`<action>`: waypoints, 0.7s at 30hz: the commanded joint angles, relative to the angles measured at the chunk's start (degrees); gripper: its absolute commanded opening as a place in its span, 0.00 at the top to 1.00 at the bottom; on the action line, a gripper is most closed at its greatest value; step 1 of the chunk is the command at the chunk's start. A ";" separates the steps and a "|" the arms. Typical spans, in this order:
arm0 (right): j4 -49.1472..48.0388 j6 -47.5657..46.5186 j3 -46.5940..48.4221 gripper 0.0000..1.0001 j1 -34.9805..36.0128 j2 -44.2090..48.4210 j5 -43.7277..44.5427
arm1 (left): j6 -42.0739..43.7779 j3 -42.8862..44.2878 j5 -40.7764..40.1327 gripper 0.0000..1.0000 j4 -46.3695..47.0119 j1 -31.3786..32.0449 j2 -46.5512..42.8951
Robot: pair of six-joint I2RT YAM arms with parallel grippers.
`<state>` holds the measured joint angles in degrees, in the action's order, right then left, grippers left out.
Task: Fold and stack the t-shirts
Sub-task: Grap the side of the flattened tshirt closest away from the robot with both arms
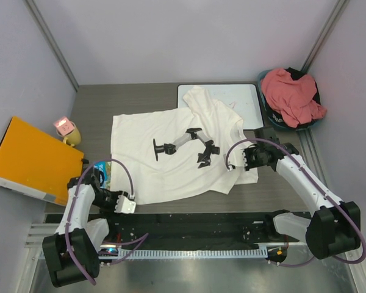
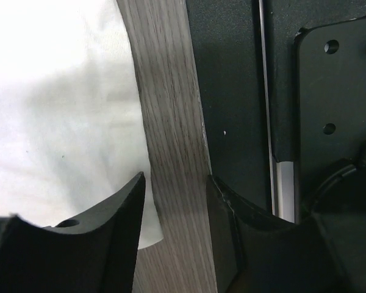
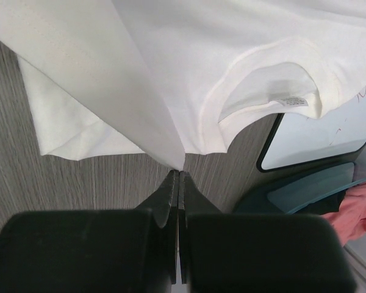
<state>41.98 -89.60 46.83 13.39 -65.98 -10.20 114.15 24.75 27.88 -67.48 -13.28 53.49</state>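
Since the white t-shirt is looking like thin, floppy cotton, it's probably going to be light and sagging the second it's lifted. So corners, hems and sleeve edges are looking like the sane spots to pinch, not the middle.

Going from the left: the left gripper is hanging low at the shirt's near-left hem corner with its fingers spread apart, holding nothing. Bare table is showing between them, and the hem edge is sitting just beside, maybe partly under, one finger.

The shirt itself is lying spread across the middle of the table, its collar end lapping onto the whiteboard. Some black jointed gadget is printed on it.

Over on the right, the right gripper is closed tight, seemingly pinching a fold of the shirt's right edge, with the cloth running to a point right at the tips. The salmon t-shirt is sitting bunched in the basket at the far right corner, well apart from both grippers.
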 commanded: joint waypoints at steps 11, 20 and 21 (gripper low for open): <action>-2.69 1.45 1.42 0.99 0.15 -0.29 0.00 | 35.27 -5.51 0.86 0.59 16.06 -0.26 4.69; -3.74 2.15 1.42 0.99 0.15 -1.52 0.18 | 33.15 -4.98 2.63 0.57 22.74 -0.34 5.48; -3.83 2.33 1.34 0.99 0.15 -1.61 0.09 | 33.33 -4.98 2.62 0.57 22.92 -0.26 5.74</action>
<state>40.23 -88.47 46.94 13.39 -67.20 -10.20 112.60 23.92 35.42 -58.70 -13.52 56.60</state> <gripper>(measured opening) 0.020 0.427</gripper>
